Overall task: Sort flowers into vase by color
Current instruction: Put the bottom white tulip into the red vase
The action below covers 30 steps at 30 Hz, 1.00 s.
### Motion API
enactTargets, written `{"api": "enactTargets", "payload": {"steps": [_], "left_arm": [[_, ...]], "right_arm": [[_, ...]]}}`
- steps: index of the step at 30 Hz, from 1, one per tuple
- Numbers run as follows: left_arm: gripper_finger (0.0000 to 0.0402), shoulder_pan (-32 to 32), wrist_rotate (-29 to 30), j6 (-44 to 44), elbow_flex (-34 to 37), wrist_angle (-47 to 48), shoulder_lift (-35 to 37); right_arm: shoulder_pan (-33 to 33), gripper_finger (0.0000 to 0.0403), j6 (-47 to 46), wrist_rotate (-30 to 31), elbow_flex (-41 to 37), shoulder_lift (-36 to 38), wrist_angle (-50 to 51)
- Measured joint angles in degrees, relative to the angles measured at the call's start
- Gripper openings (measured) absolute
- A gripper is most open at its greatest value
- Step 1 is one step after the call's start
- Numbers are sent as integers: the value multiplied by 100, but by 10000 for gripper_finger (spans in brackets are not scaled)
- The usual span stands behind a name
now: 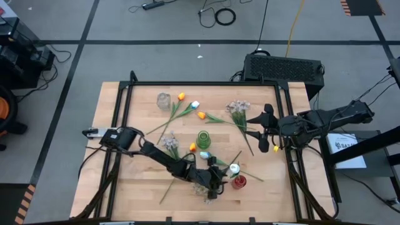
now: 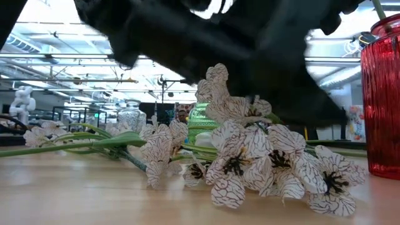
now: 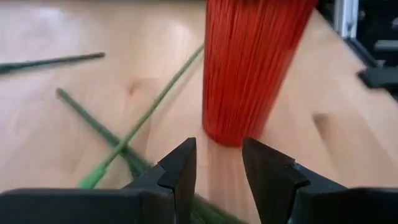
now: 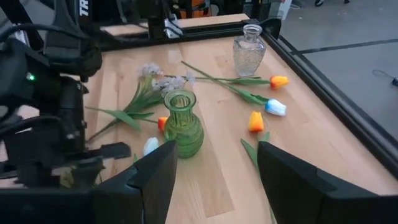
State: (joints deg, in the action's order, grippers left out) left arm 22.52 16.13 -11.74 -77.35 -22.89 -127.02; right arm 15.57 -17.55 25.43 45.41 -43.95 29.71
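Left gripper point(image 3: 219, 149) brought down low over the table, jaws parted to a narrow gap with bare wood showing through. Nothing seen pinched between the tips; hard to tell whether a stem ran beneath them. Pointed squarely at the red vase point(image 3: 249, 68), which stood upright just ahead of the jaws. Probably lined up that way to feed a flower toward its mouth, or to take one up from right beside it. Thin green stems point(image 3: 143, 118) lay crossed on the wood off to one side of the jaws. Directly under the gripper in the low view lay a bushy spray of pale blossoms point(image 2: 262, 162), flat on the table beside the vase.

Right gripper point(image 4: 217, 155) held well back from all this, jaws wide and empty, apparently waiting. Ahead of them stood the green vase point(image 4: 181, 124); farther beyond were the clear glass vase point(image 4: 249, 48), two orange tulips point(image 4: 279, 81) and a white tulip point(image 4: 275, 107), unsorted on the table.

Red vase finely ribbed, glossy and translucent, narrowing toward the base. Green vase ribbed too, bulbous with a flared neck. Blossoms papery, cloth-like, dark-veined — likely light and floppy, easily snagged. Stems slim, stiff-looking plastic.
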Motion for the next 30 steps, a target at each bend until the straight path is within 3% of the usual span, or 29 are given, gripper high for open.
{"api": "enactTargets", "payload": {"steps": [9,18,22,30], "left_arm": [[136,315,78,661,-15,1915,1909],[136,773,2126,807,-16,3545,3677],[136,886,2611,666,0,3687,3926],[136,979,2615,283,420,3664,3871]], "right_arm": [[66,215,-1365,-1,4,212,1515],[703,215,-2230,-184,-7,-594,1944],[1168,215,-2743,-290,-17,-1155,2076],[2292,215,-3858,-504,-724,-2065,1276]]}}
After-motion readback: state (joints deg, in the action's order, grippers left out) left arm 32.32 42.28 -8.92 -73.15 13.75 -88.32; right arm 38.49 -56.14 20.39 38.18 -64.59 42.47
